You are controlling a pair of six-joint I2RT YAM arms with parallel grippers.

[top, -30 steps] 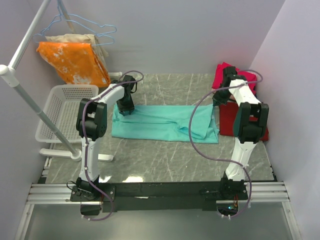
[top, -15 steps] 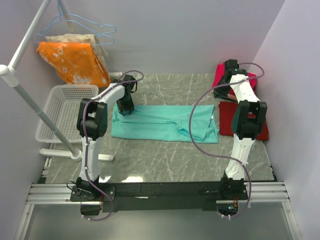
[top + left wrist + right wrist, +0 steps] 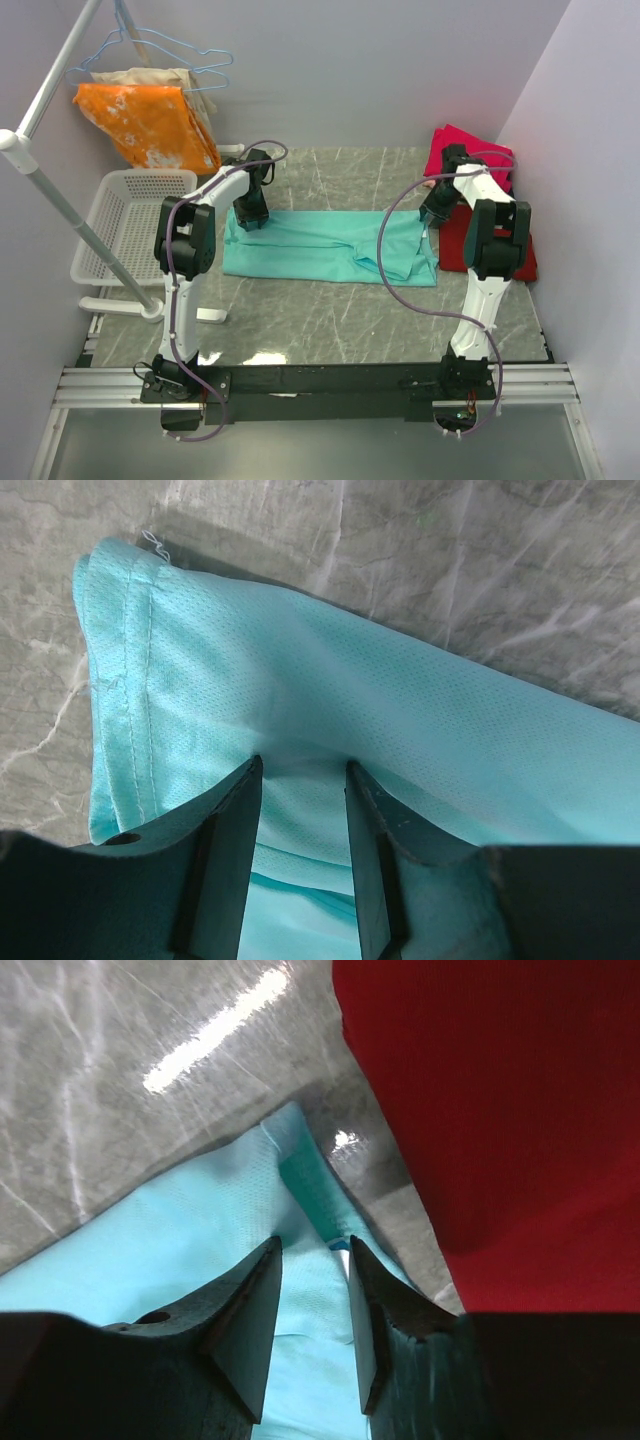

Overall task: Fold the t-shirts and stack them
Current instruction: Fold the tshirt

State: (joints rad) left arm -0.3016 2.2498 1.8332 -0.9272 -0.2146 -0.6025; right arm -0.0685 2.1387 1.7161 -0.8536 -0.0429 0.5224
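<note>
The grey marble-pattern table point(image 3: 330, 320) carries the teal t-shirt point(image 3: 320, 245), which lies flat and spread wide across the middle. At its right end, just beside it, is the dark red t-shirt point(image 3: 452, 250), folded, and behind that, in the far right corner, a magenta-pink t-shirt point(image 3: 465, 138). A white basket point(image 3: 150, 177) stands at the left edge, and above it an orange white-blotched cloth point(image 3: 150, 125) hangs on a rail.

The left gripper point(image 3: 300, 767) is down on the far left corner of the teal t-shirt. Its fingers are a little apart with teal cloth in the gap. Whether they pinch it, I cannot tell.

The right gripper point(image 3: 315, 1242) is at the far right corner, next to the dark red t-shirt. Its fingers show the same narrow gap, and the grip is also unclear.
</note>
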